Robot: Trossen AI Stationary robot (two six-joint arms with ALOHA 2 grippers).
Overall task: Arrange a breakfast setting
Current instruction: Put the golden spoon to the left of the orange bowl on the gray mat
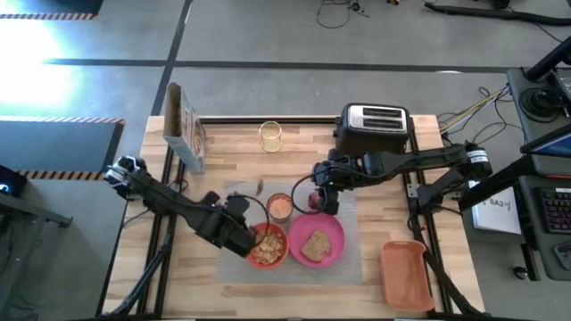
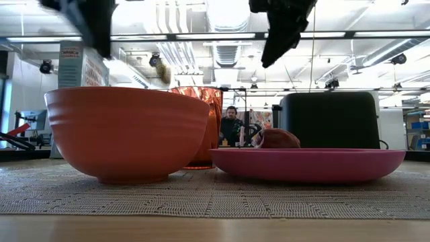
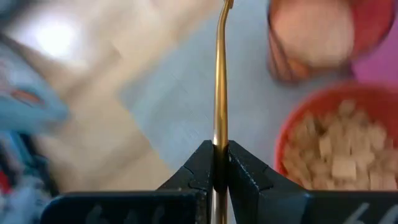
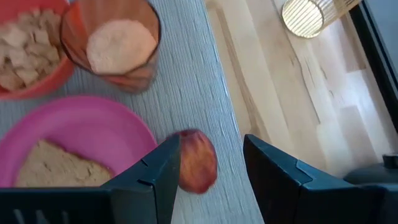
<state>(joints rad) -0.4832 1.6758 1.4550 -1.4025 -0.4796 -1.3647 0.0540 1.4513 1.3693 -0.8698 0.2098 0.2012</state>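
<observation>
On the grey mat (image 1: 241, 276) stand a red-orange bowl (image 1: 268, 246) of cereal pieces, a pink plate (image 1: 332, 251) with a toast slice (image 1: 315, 244), and an orange-tinted cup (image 1: 279, 207). My left gripper (image 1: 243, 212) hovers over the mat beside the bowl, shut on a gold spoon (image 3: 219, 93). The red apple (image 4: 198, 160) lies on the mat by the plate's far rim. My right gripper (image 4: 211, 142) hangs open high above it, one finger to each side in its wrist view, touching nothing. My left gripper pinches the spoon's thin handle (image 3: 218, 142) between its two fingers. They come slanting down from the table's left, and the handle runs on past the fingertips along their line. The spoon is lifted clear of the mat; the fingers hide its other end.
A cereal box (image 1: 185, 134) stands at the far left, a clear glass (image 1: 271, 136) on the bare wood behind the mat, a black-and-chrome toaster (image 1: 375, 125) at the far right. An orange tray (image 1: 406, 272) lies near the right front corner.
</observation>
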